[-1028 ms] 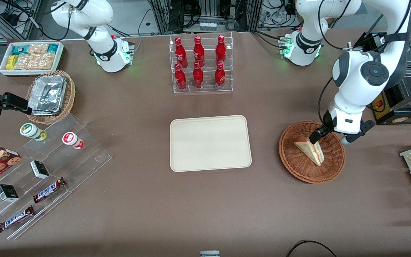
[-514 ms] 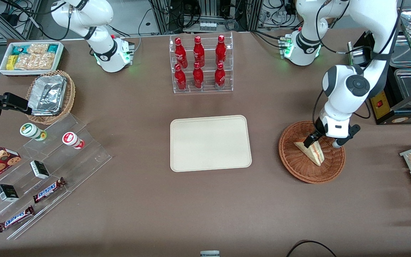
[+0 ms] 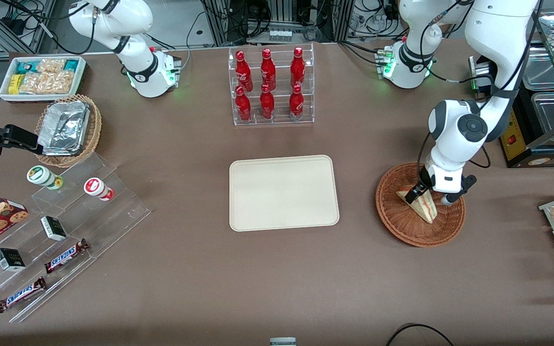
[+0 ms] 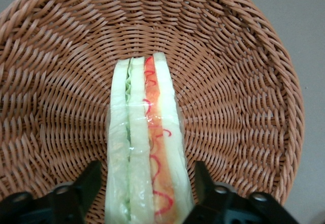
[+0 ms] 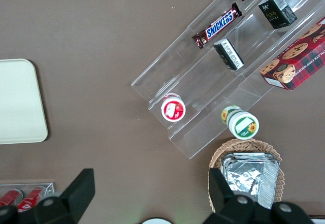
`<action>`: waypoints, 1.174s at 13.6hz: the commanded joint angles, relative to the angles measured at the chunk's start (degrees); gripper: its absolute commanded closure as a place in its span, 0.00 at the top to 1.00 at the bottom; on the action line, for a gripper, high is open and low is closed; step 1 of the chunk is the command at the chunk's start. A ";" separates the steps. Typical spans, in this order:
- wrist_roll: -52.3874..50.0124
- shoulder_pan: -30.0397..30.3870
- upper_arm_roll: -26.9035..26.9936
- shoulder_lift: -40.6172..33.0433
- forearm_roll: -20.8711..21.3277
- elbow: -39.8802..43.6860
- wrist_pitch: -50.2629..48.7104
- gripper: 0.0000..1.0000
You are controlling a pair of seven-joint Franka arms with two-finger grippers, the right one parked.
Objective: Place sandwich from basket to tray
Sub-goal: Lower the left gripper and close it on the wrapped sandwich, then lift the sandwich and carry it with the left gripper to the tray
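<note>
- Over by the parked arm's end of the counter point(image 3: 200, 269), we see snack racks and the foil-filled wicker basket point(image 3: 68, 129), all well apart from any likely path; we judge little risk there.
- At the middle lies the tray point(image 3: 284, 192), bare and flat. Its low rim could catch the wedge's tip if we carry it too low, tipping it out onto the counter.
- Farther toward the working arm, the sandwich point(image 4: 146, 148) stands on edge in the basket point(image 3: 402, 226). Our end effector point(image 3: 423, 193) is down over it, released, one finger point(image 4: 84, 186) on each side of the bread and apparently not yet pressing.
- Squeezing too hard could crush the soft bread or push out the filling; too lightly, and the film wrap may slip free on the lift.
- Fingers set too deep might snag the weave and drag the basket along.
</note>
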 commanded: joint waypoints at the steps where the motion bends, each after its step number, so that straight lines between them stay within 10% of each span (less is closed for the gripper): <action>1: -0.42 0.27 -0.24 -0.61 0.47 0.65 0.37 0.00; 5: -0.42 -0.26 -0.50 -6.84 1.86 6.16 -14.25 0.00; 10: -1.12 -8.41 -2.62 -5.29 3.64 32.16 -47.85 0.00; 16: -1.82 -23.88 -2.62 3.75 3.37 43.61 -52.02 0.00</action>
